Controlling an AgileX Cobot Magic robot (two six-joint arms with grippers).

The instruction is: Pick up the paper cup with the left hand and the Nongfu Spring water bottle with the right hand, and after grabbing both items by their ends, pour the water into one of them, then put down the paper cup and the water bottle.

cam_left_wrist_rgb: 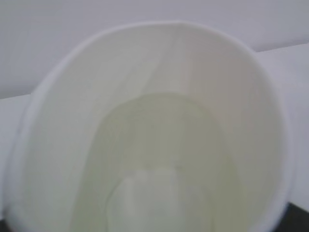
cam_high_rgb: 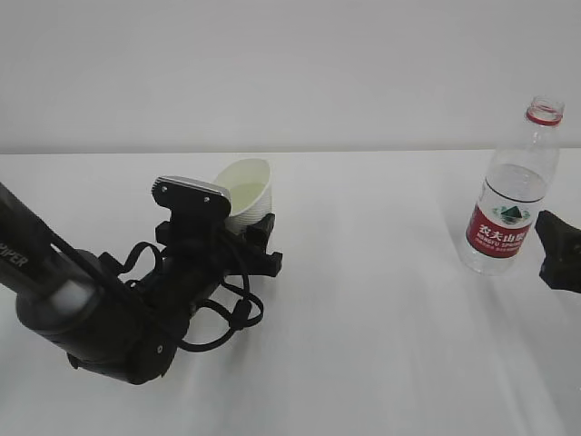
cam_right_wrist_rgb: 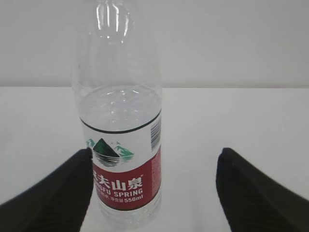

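1. Left hand: black two-finger claw on the arm lettered "PIPER", its fingers closed around the lower body of the paper cup, which it holds tilted with the mouth turned toward the arm's grey camera block
2. Paper cup, left wrist view: the open mouth fills almost the whole picture; the rolled white rim runs around the edge and the inside wall is cream
3. Water: a pale yellowish-green pool lies in the lower part of the cup, its surface edge drawn as a curved line across the inside wall
4. Right hand: black claw at the right border of the exterior view, just right of the Nongfu Spring water bottle, set wide and holding nothing
5. Right hand, right wrist view: the two black fingers stand far apart; the bottle sits beside the left finger, and whether it touches that finger cannot be told; a broad gap separates it from the right finger
6. Nongfu Spring water bottle: upright on the white table, far to the right of the paper cup; no cap on the mouth, red neck ring, red label with white characters
7. Bottle contents: clear water stands to a level above the label
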